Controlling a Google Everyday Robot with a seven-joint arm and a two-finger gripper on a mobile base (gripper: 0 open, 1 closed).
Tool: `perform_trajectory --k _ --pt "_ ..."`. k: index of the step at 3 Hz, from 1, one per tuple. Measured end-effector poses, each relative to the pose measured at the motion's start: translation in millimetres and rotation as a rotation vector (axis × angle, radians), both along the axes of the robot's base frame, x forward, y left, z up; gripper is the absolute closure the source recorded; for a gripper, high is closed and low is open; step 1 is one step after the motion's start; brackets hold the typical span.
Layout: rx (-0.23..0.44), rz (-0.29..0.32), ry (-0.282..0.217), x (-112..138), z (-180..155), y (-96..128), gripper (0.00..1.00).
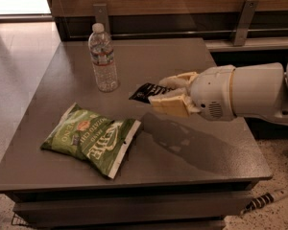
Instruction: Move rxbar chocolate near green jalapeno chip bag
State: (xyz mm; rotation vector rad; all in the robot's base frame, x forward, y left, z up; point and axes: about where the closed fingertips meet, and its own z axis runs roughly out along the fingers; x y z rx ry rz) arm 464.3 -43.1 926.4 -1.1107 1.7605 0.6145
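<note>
The green jalapeno chip bag (92, 138) lies flat on the front left of the grey table (149, 61), crinkled, with white lettering and a white edge. My gripper (169, 94) reaches in from the right over the table's middle. It is shut on the rxbar chocolate (147, 92), a small black wrapper that sticks out to the left from between the tan fingers (170, 104). The bar is held above the table, a short way right of and above the chip bag's upper right corner.
A clear water bottle (103, 59) stands upright at the back left of the table, just left of the bar. A wooden wall with metal brackets (244, 22) runs behind the table. A striped object (264, 201) lies on the floor at the front right.
</note>
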Motion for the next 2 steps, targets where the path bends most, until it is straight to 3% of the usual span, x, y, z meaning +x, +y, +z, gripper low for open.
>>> perform_trajectory --k 1,2 --pt "0.016 -0.074 0.037 -30.2 -21.0 1.4 1.0" --pt "0.031 -0.131 0.062 -42.4 -32.3 -10.8 0.89"
